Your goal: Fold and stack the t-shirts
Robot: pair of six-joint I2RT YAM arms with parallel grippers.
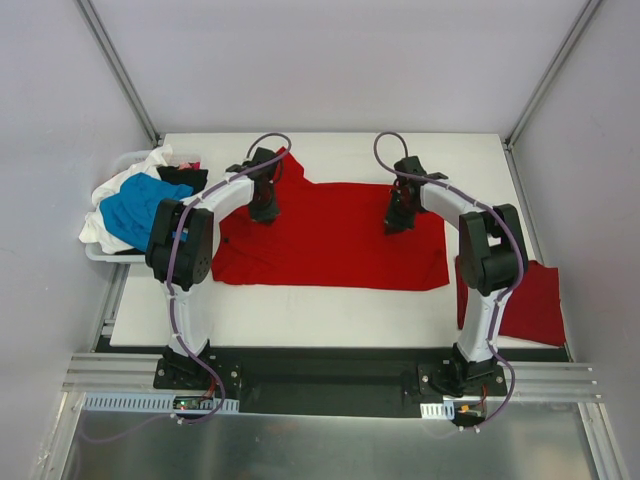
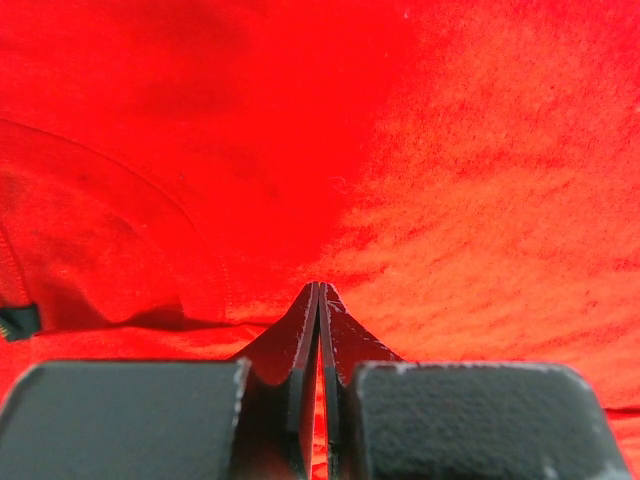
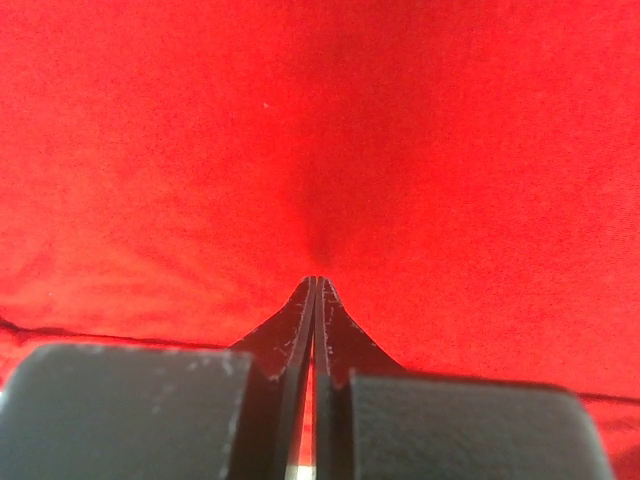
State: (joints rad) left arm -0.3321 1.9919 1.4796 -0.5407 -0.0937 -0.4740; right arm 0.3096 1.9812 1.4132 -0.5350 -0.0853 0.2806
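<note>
A bright red t-shirt (image 1: 340,240) lies spread across the middle of the white table. My left gripper (image 1: 263,212) stands on its left part near the collar, and my right gripper (image 1: 397,222) on its right part. The left wrist view shows the left gripper (image 2: 319,285) shut, tips together against the red cloth (image 2: 450,180), with a curved seam (image 2: 150,190) to the left. The right wrist view shows the right gripper (image 3: 316,279) shut too, its tips pressed on the cloth (image 3: 320,140), where a faint dark dimple shows. No fold shows between either pair of fingers.
A folded red t-shirt (image 1: 530,300) lies at the table's right edge beside the right arm. At the far left, a white bin (image 1: 100,255) holds a heap with a blue t-shirt (image 1: 135,210), a white one (image 1: 130,175) and a black one (image 1: 185,178).
</note>
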